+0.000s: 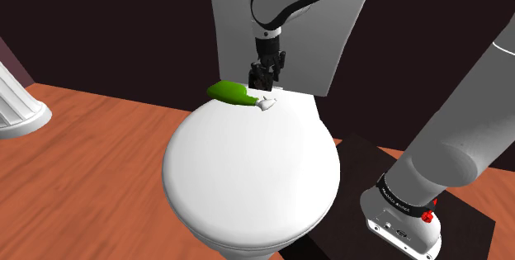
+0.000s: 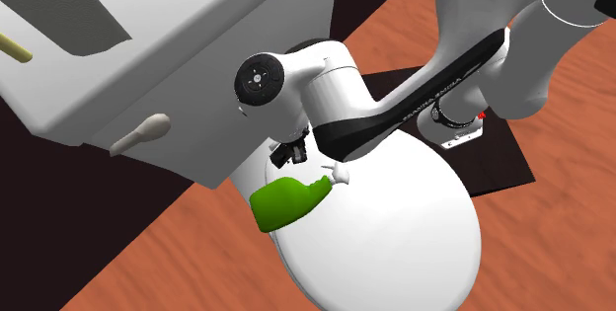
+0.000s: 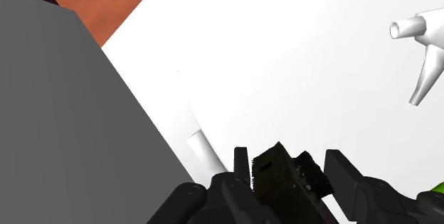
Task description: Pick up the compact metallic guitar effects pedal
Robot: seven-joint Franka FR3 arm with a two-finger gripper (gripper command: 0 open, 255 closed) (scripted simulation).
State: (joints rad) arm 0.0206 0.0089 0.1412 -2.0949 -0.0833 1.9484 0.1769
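A small dark, rough-surfaced pedal (image 3: 284, 176) sits clasped between the two black fingers of my gripper (image 3: 288, 160). The gripper (image 1: 266, 81) hangs close over the rear of the white toilet lid (image 1: 248, 176), just in front of the tank (image 1: 231, 27). In the second exterior view the gripper (image 2: 293, 151) is partly hidden under the arm's wrist. A green spray bottle (image 1: 231, 93) lies on its side right beside the gripper, its white trigger head (image 3: 420, 38) resting on the lid.
The tank (image 2: 148, 52) rises directly behind the gripper, with a flush handle (image 2: 138, 133) on its side. Reddish wooden floor (image 1: 91, 159) surrounds the toilet. A white column base (image 1: 16, 106) stands at the shoulder view's left. My stand (image 1: 404, 217) is at the lower right.
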